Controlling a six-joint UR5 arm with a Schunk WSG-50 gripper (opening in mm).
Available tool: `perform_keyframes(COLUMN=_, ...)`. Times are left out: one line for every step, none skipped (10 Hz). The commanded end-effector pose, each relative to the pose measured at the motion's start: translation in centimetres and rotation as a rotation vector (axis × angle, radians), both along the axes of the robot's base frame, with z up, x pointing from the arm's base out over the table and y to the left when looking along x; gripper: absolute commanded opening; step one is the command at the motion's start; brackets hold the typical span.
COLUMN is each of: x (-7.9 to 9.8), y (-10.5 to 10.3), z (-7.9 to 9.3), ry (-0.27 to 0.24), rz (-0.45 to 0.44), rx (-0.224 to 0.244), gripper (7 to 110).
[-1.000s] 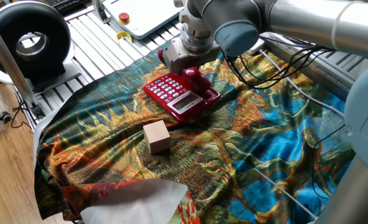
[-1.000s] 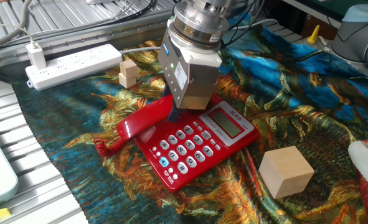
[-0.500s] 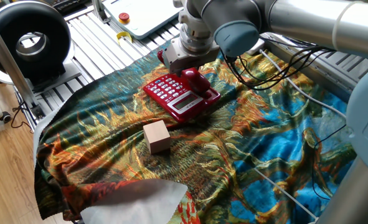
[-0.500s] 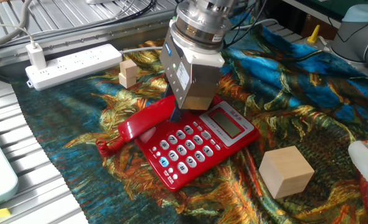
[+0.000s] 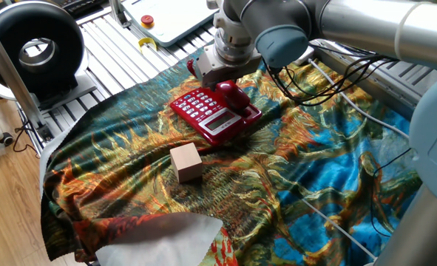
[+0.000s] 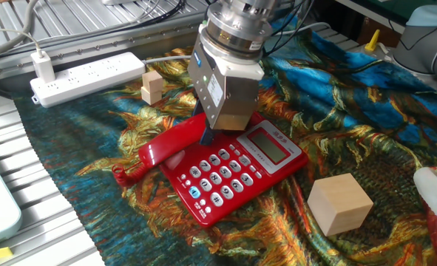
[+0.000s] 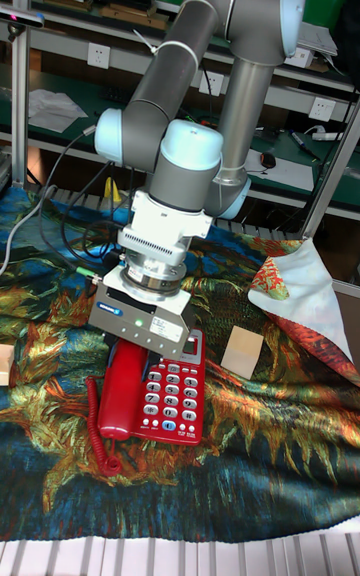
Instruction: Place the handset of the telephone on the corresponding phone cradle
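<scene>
The red telephone (image 6: 242, 171) lies on the patterned cloth, keypad and grey display facing up. The red handset (image 6: 165, 152) lies along its far edge over the phone cradle, which is hidden beneath it. Its coiled cord (image 6: 122, 176) trails off one end. My gripper (image 6: 212, 135) stands slightly tilted over one end of the handset and is shut on it; its body hides most of the fingers. The telephone (image 5: 207, 114), handset (image 5: 235, 94) and gripper (image 5: 219, 80) also show in one fixed view. In the tall fixed view the gripper (image 7: 135, 344) covers the top of the handset (image 7: 120, 394).
A tan wooden cube (image 6: 339, 204) sits on the cloth close to the phone's display corner. Two small wooden blocks (image 6: 152, 86) and a white power strip (image 6: 85, 74) lie behind the gripper. A white cloth (image 5: 166, 240) overlaps the table's front edge.
The gripper and the handset shifted slightly to one side half a second ago and have come back. They now stand about where they were a second ago.
</scene>
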State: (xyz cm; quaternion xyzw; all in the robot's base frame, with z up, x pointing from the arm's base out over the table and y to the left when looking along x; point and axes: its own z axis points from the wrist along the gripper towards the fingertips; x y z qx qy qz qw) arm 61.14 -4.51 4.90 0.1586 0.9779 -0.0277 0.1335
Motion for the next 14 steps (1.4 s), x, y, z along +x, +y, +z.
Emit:
perform_keyframes(x=0.1, y=-0.3, z=0.0, ry=-0.002, rz=-0.003, rx=0.007, gripper=7)
perform_keyframes(x=0.2, y=-0.2, z=0.0, ry=-0.005, rz=0.003, rx=0.01, gripper=7)
perform_keyframes(x=0.0, y=-0.2, z=-0.1, ry=0.005, rz=0.007, rx=0.01, gripper=7)
perform_keyframes(x=-0.6, y=-0.2, z=-0.2, ry=0.03, rz=0.015, rx=0.006, gripper=7)
perform_keyframes(x=-1.0, y=-0.2, z=-0.3, ry=0.047, rz=0.028, rx=0.004, gripper=7)
perform_keyframes(x=-1.4, y=0.0, z=-0.4, ry=0.065, rz=0.043, rx=0.008, gripper=7)
perform_keyframes(x=-1.9, y=0.1, z=-0.5, ry=0.083, rz=0.055, rx=0.011, gripper=7)
perform_keyframes(x=-2.2, y=0.5, z=-0.6, ry=0.096, rz=0.065, rx=0.026, gripper=7)
perform_keyframes(x=-2.4, y=0.7, z=-0.7, ry=0.107, rz=0.071, rx=0.034, gripper=7)
perform_keyframes(x=-2.5, y=0.8, z=-0.7, ry=0.11, rz=0.077, rx=0.037, gripper=7)
perform_keyframes(x=-2.4, y=0.8, z=-0.7, ry=0.107, rz=0.077, rx=0.034, gripper=7)
perform_keyframes(x=-2.4, y=0.7, z=-0.6, ry=0.106, rz=0.077, rx=0.033, gripper=7)
perform_keyframes(x=-2.3, y=0.7, z=-0.6, ry=0.101, rz=0.079, rx=0.032, gripper=7)
perform_keyframes(x=-2.3, y=0.5, z=-0.6, ry=0.101, rz=0.083, rx=0.025, gripper=7)
